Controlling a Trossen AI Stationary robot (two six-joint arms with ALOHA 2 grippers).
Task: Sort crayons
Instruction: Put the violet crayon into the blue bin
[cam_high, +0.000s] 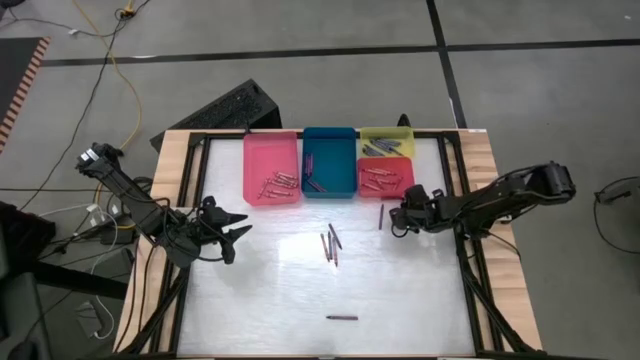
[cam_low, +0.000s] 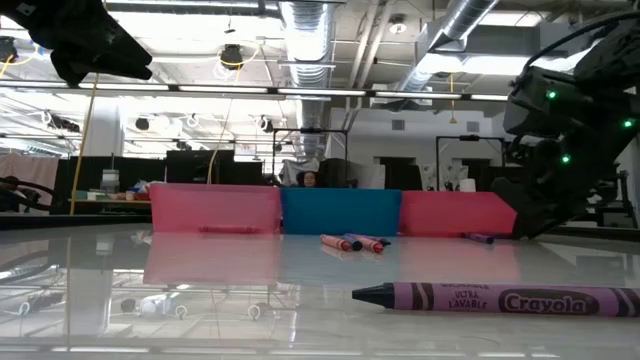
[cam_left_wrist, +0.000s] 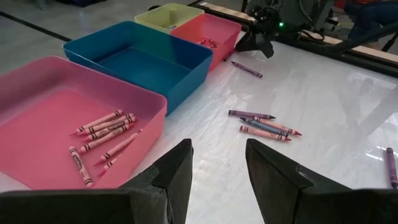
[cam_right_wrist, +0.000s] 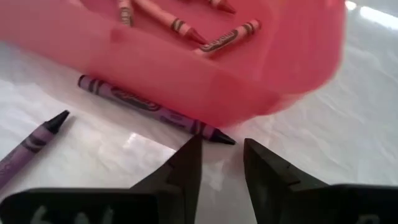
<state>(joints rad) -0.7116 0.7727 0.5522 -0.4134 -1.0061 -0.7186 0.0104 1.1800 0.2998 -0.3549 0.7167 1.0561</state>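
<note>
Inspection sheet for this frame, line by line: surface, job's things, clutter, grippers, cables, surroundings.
Surface: white glossy table, wooden edges.
Job's things: crayons in the pink tray; more in the teal tray and red tray; a loose cluster mid-table, one purple crayon near the front, another beside the red tray.
Clutter: nothing seen.
Grippers: left gripper open, empty, near the pink tray; right gripper open, empty, over the purple crayon by the red tray.
Cables: yellow cable on the floor.
Surroundings: bulky black case behind the table.
</note>
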